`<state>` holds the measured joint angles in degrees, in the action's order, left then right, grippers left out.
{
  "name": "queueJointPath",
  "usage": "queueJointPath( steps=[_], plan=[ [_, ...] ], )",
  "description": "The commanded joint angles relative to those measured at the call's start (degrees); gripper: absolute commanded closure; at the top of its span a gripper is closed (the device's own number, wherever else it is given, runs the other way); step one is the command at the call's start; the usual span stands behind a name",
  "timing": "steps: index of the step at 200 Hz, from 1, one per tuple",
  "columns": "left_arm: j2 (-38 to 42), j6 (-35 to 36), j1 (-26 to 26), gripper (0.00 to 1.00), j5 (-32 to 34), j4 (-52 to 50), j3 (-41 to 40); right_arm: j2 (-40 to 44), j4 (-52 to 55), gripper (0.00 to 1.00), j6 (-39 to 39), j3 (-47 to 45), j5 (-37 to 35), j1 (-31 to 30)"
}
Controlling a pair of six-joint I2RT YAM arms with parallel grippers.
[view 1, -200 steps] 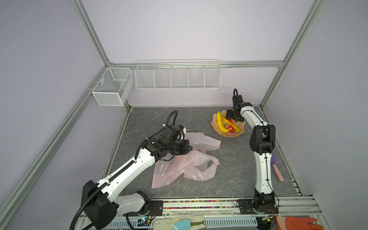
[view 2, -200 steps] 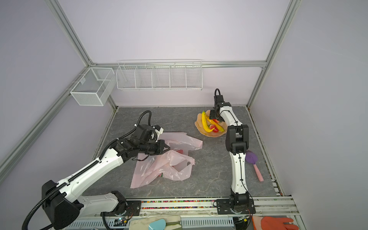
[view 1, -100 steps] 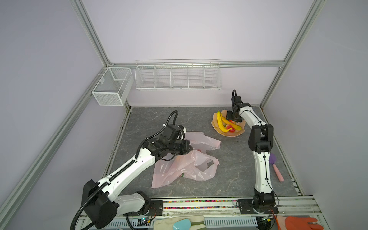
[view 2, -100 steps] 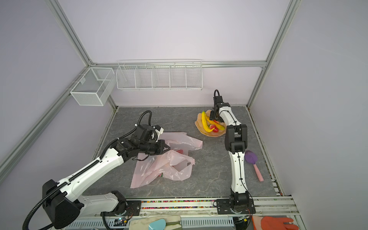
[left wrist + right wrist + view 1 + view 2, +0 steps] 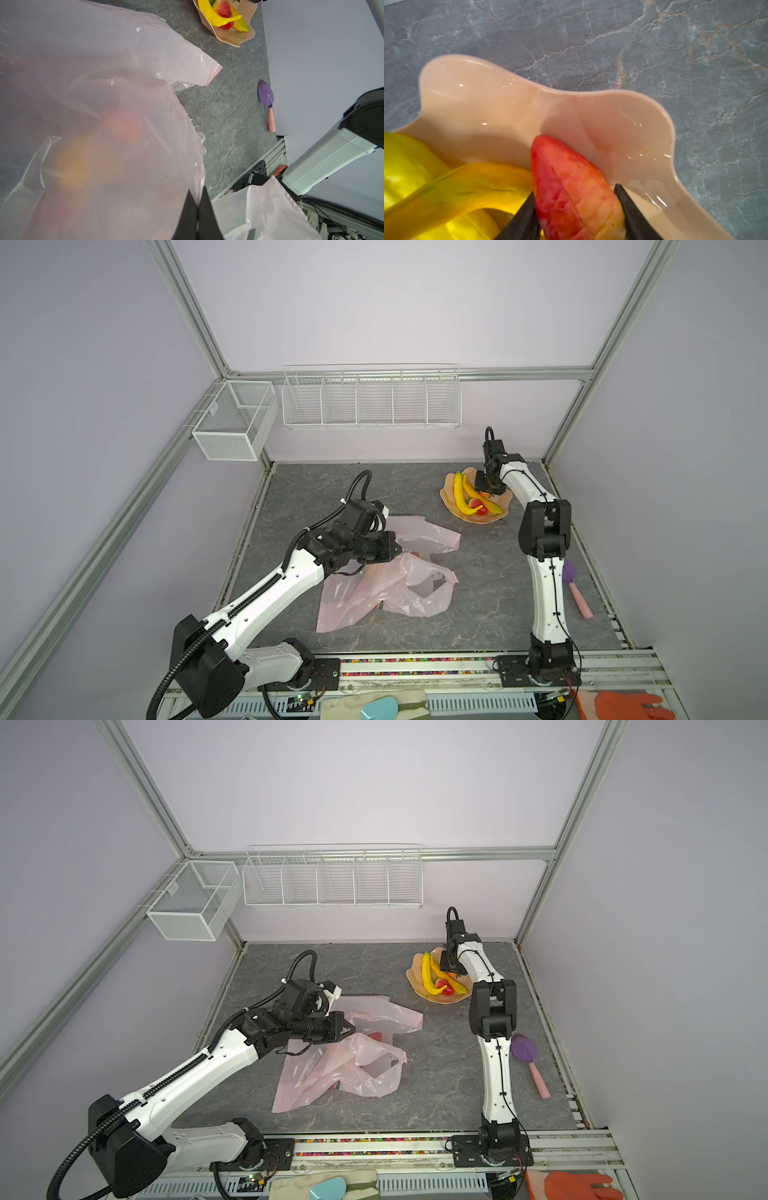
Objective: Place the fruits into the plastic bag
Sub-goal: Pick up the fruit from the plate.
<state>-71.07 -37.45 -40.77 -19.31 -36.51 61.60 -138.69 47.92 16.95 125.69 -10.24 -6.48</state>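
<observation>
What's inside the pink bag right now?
Through the plastic bag, one red fruit shows near its mouth in both top views; the left wrist view adds a blurred orange shape. Folds and haze cover the rest: kinds and count can't be told.

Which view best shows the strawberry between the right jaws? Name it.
The right wrist view: the strawberry is close up, jaws on both sides, inside the bowl. Both top views show only an orange sliver under the right gripper. The left wrist view misses it.
</observation>
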Motion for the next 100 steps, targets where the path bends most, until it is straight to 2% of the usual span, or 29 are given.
queueJointPath(
  steps=[1,50,100],
  plan=[
    [-0.2,0.1,0.1,1.0,0.6,0.2,1.9,6.4,-1.2,0.54,-0.1,-1.6,0.2,0.1],
    [-0.9,0.6,0.1,1.0,0.2,1.0,1.9,14.4,-3.4,0.58,0.9,-8.8,2.3,0.0],
    [-2.0,1.6,0.1,1.0,-0.4,1.1,3.0,31.3,-12.6,0.6,4.4,-30.2,8.7,-0.1]
  ],
)
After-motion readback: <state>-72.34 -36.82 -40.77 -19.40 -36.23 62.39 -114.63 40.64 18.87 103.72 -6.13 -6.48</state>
